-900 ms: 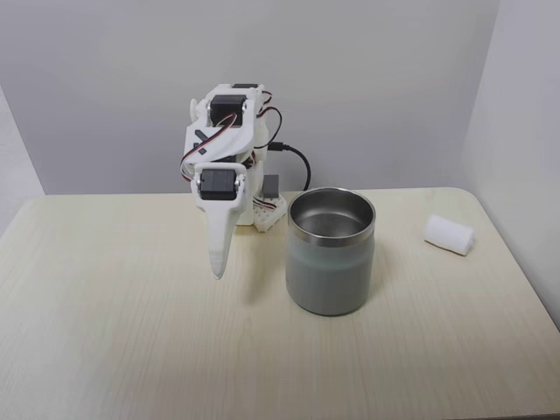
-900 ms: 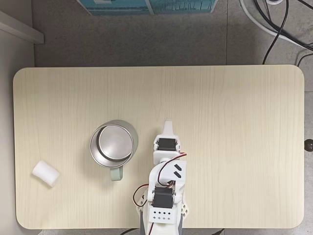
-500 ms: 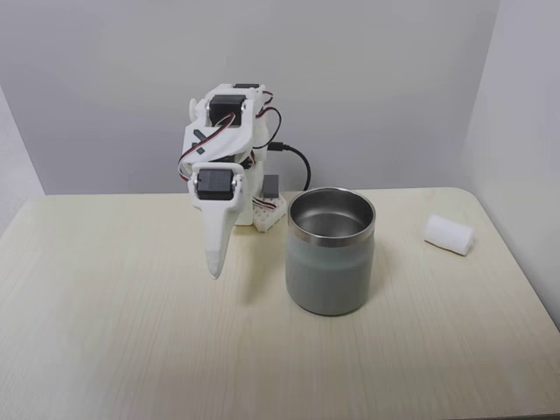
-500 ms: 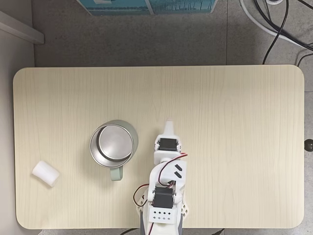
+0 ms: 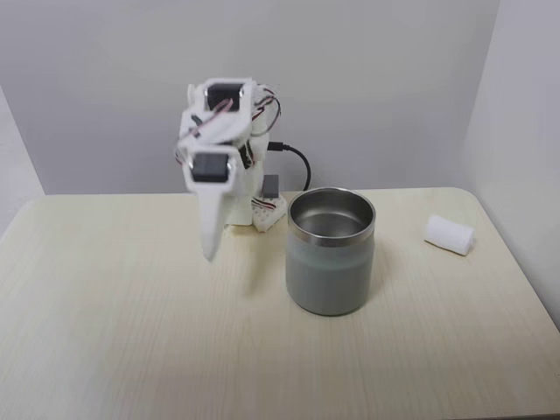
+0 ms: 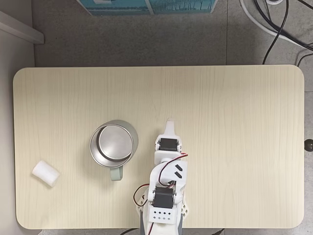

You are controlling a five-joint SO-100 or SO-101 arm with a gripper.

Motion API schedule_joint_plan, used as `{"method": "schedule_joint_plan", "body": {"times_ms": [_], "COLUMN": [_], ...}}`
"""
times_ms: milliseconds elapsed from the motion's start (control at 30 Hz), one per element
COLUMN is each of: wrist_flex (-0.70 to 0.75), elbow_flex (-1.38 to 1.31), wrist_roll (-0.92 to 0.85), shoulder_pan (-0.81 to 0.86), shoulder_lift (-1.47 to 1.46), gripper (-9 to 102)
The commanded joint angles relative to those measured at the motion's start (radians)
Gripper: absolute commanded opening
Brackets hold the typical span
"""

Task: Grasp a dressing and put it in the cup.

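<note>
The cup [image 5: 331, 251] stands near the table's middle, a steel tumbler with a grey-green body; from above its shiny inside [image 6: 114, 144] looks empty. The dressing [image 5: 449, 234], a small white soft roll, lies far off at the table's right edge in a fixed view, and near the left edge [image 6: 45, 173] in the top-down fixed view. My white gripper [image 5: 208, 253] hangs in the air left of the cup, pointing down, fingers together and holding nothing. From above, my gripper [image 6: 169, 125] sits just right of the cup.
The arm's base [image 6: 160, 213] stands at the table's near edge in the top-down view, with a black cable [image 5: 296, 160] behind it. A teal box [image 6: 146, 6] and cables [image 6: 274, 24] lie on the floor beyond the table. Grey walls close in behind and at the right.
The arm has lifted and the gripper's tip has risen and swung slightly left in the front fixed view. The cup and dressing have not moved.
</note>
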Motion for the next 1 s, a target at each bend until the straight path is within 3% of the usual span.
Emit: {"method": "schedule_joint_plan", "body": {"times_ms": [0,500,967], "wrist_flex": [0.025,0.275,0.505], "elbow_flex": [0.132,0.847,1.212], "wrist_roll": [-0.021,-0.11,-0.325], "shoulder_pan": [0.015,-0.089,-0.584], "shoulder_lift": [0.035,0.535,0.696], "gripper": [0,0,0]}}
